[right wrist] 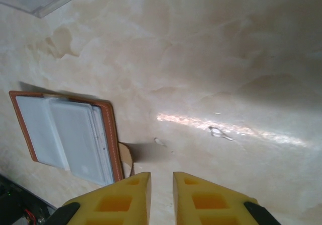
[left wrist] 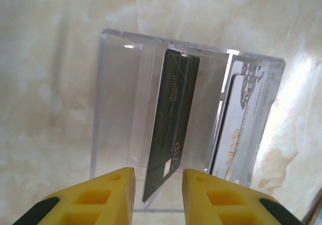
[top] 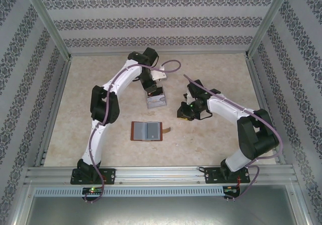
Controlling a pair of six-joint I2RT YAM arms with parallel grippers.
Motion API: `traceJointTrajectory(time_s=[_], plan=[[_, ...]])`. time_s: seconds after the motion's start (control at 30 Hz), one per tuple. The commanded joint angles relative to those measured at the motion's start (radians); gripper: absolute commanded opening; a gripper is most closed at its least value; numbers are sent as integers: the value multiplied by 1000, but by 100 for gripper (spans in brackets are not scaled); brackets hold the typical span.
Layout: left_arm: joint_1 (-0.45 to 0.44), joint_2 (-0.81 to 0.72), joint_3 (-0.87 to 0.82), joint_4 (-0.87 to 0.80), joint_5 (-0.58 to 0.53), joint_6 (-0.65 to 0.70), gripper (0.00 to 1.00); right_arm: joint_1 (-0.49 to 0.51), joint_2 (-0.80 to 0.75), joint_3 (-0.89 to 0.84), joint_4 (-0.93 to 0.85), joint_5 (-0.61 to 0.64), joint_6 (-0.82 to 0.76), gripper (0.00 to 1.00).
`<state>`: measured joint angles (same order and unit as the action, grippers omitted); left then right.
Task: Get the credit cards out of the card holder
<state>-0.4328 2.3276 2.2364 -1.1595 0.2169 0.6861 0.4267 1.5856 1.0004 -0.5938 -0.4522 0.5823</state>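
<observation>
Left gripper point(left wrist: 158, 174): we see its yellow jaws part open and pointed down at the near wall of the tray point(left wrist: 115, 99). They grip nothing. The lower end of the dark card point(left wrist: 173, 119) lies in line with the gap between them, with clear space on either side.

Dark card: it stands on its long edge inside the tray, tilted, about midway across it and well apart from the tray's left wall.

Pale card point(left wrist: 241, 129): it also stands on edge in the tray, close against the right wall and apart from the dark card.

Tray: clear plastic, set near the middle of the table point(right wrist: 226, 59), a little toward the far edge.

Right gripper point(right wrist: 161, 182): we see its jaws drawn close, leaving a narrow gap through which bare table shows. It holds nothing. In the top view it sits right of the table's centre, beside the tray and apart from it.

Holder point(top: 147, 131): it lies open and flat, pockets up, about midway between the left and right edges and nearer the near edge than the tray. We cannot tell whether its grey-blue pockets contain cards. Its tab point(top: 166, 130) sticks out on the right side, toward the right gripper, and neither gripper touches the holder.
</observation>
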Motion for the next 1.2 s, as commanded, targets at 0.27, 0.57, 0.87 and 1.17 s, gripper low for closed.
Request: traceJointTrajectory(time_s=[0.27, 0.57, 0.87, 1.17], plan=[[-10, -273, -310, 237, 37, -507, 29, 126, 81, 86, 44, -21, 61, 22], [-8, -504, -671, 456, 157, -857, 29, 209, 132, 105, 94, -107, 93, 22], [-10, -669, -967, 697, 237, -1248, 34, 219, 166, 61, 65, -60, 81, 22], [-15, -679, -1153, 784, 384, -1480, 30, 219, 206, 33, 84, -43, 72, 22]])
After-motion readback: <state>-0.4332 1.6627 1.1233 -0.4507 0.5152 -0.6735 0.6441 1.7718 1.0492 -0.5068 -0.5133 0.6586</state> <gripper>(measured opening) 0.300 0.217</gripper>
